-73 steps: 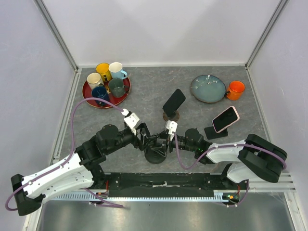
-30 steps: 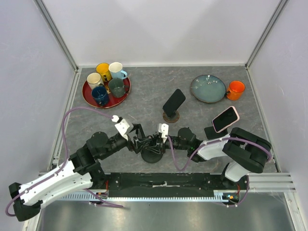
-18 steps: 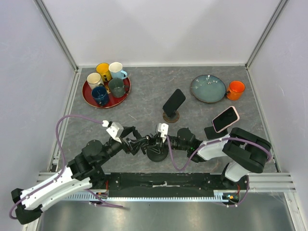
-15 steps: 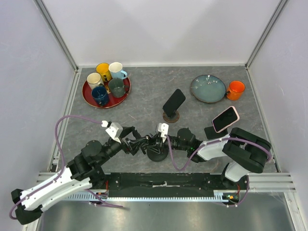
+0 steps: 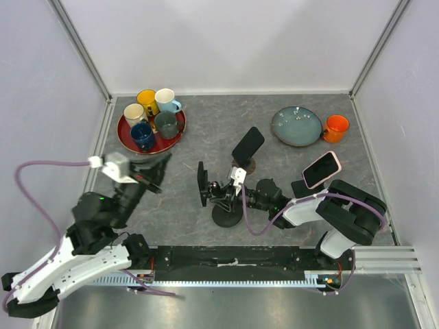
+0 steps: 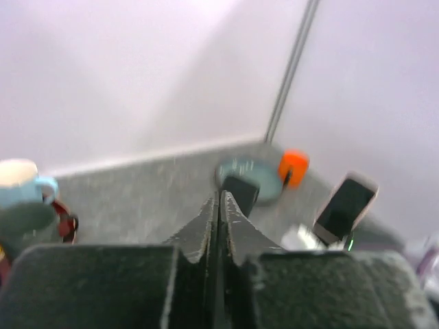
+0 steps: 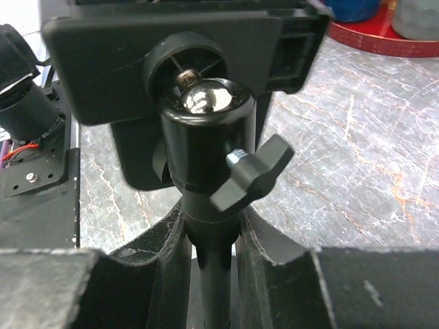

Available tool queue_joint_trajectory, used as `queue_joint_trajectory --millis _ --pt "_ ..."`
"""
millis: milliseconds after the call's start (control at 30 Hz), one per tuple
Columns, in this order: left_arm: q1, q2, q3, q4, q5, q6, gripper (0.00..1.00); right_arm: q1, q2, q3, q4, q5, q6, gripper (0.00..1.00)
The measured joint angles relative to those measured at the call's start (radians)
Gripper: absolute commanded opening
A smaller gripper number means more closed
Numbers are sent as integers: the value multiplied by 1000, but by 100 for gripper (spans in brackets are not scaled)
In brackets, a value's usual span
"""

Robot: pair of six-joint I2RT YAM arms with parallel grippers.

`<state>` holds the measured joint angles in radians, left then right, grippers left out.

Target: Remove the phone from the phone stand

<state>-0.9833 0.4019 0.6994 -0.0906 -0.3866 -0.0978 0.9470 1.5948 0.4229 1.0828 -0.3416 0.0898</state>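
Observation:
A black phone stand [image 5: 226, 214] with a round base stands at the near middle. Its upright stem [image 7: 208, 226] sits between the fingers of my right gripper [image 7: 209, 229], which is shut on it just under the ball joint [image 7: 204, 103]. The stand's black cradle [image 5: 203, 183] stands on edge, tilted left; whether a phone sits in it I cannot tell. My left gripper [image 5: 163, 163] hangs raised to the left, well apart from the stand, its jaws shut with nothing between them [image 6: 219, 199]. A black phone [image 5: 247, 144] leans on a small brown stand further back. A pink phone [image 5: 321, 169] leans on a black stand at right.
A red tray [image 5: 130, 145] with several mugs sits at the back left. A grey-blue plate [image 5: 295, 126] and an orange mug [image 5: 336, 128] are at the back right. White walls close in the table on three sides.
My left gripper has pulled away from the stand, risen to the left and closed. The right gripper has closed on the stem, and the cradle now tilts up and left.

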Motion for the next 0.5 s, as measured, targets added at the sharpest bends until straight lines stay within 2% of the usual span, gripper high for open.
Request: queue_joint_trajectory --millis 100,233,267,333,367,433,500 --pt "0 25 114 104 -63 34 2 -9 0 0 0 10 10 0" --pt "0 88 156 136 -103 38 5 -9 0 -2 2 12 11 0" --pt "0 112 163 119 -106 35 12 -9 0 -2 2 14 11 0" --pt "0 163 179 58 -105 13 20 -8 0 -3 4 15 11 0" --pt "0 189 190 19 -103 -7 32 -8 0 -3 5 16 12 0" --pt "0 237 217 -63 -101 -57 46 -8 0 -3 5 19 14 0" --pt "0 288 251 -147 -99 -112 52 -8 0 -3 5 24 16 0"
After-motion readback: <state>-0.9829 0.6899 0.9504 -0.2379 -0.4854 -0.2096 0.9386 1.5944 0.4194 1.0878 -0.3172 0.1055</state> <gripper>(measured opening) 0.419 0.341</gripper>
